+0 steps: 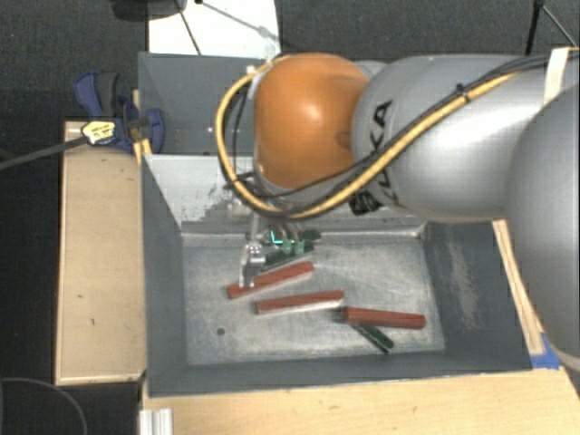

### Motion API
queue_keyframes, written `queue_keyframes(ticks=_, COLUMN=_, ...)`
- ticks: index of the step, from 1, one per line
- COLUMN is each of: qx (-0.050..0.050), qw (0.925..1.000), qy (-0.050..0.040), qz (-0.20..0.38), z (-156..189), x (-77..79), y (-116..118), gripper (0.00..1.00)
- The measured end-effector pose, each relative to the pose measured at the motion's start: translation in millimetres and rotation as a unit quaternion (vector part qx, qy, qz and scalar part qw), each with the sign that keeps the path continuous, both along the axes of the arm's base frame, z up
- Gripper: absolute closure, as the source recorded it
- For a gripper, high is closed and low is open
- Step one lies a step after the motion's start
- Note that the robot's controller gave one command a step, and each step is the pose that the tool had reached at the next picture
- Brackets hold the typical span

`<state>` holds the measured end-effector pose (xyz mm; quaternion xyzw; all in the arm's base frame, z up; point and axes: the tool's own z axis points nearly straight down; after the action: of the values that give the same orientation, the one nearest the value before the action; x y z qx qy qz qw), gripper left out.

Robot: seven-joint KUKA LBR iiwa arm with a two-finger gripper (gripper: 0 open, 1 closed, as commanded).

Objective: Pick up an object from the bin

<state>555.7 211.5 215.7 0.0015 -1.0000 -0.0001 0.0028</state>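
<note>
The gripper (256, 259) is hanging over the left end of the farthest red-brown stick (276, 277), which is lying left of centre in the bin (168, 279). Whether the claw is open or closed cannot be told. The stick is looking light, stiff and smooth, probably best pinched across its narrow middle. Rightward, a second stick (299, 303), a third stick (385, 317) and a dark green piece (373, 337) are lying nearer.

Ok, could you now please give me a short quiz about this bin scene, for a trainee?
1. True or false: the gripper hangs over the front right corner of the bin.
2. How many red-brown sticks lie on the bin floor?
3. The dark green stick lies nearest to: A) the rightmost red-brown stick; B) the gripper; C) the back wall.
Key: 1 false, the gripper is over the left end of the rearmost stick; 2 three; 3 A.
</note>
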Motion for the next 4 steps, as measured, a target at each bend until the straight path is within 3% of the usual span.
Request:
queue_keyframes(ticks=1, qx=0.001, qw=1.0, qy=-0.0041, qz=-0.002, z=4.9, x=1.9, y=-1.2, gripper=0.0)
queue_keyframes(ticks=2, qx=0.002, qw=1.0, qy=-0.0059, qz=0.005, z=-49.8, x=-24.7, y=-34.3, gripper=0.0)
queue_keyframes(ticks=3, qx=0.002, qw=0.9978, qy=-0.0077, qz=0.067, z=-142.1, x=24.2, y=-41.3, gripper=1.0)
queue_keyframes(ticks=4, qx=0.002, qw=0.9978, qy=-0.0076, qz=0.066, z=-142.1, x=24.2, y=-41.3, gripper=1.0)
